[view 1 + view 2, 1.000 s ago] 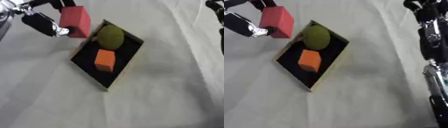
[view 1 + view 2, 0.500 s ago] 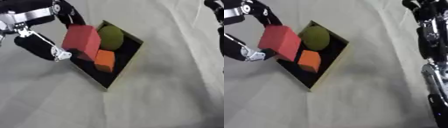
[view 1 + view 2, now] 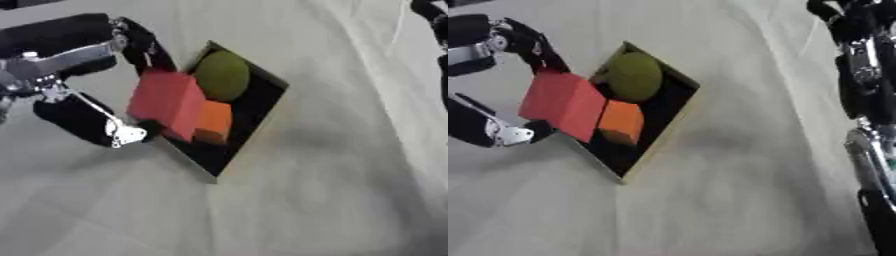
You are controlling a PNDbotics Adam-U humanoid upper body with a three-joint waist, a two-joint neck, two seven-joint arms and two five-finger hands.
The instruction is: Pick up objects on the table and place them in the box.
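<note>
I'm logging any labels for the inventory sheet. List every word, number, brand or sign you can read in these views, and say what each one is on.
None: no readable text shows in either view.
The red block, held by the left hand, has plain faces.
The orange block and the green round object in the black box carry no markings.
The white cloth is unprinted.

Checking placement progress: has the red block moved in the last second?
Yes. The red block, held by the left robot hand, moved down-right, now overlapping the box's left edge.

Left hand [image 3: 96, 85] curled, apparently gripping
</note>
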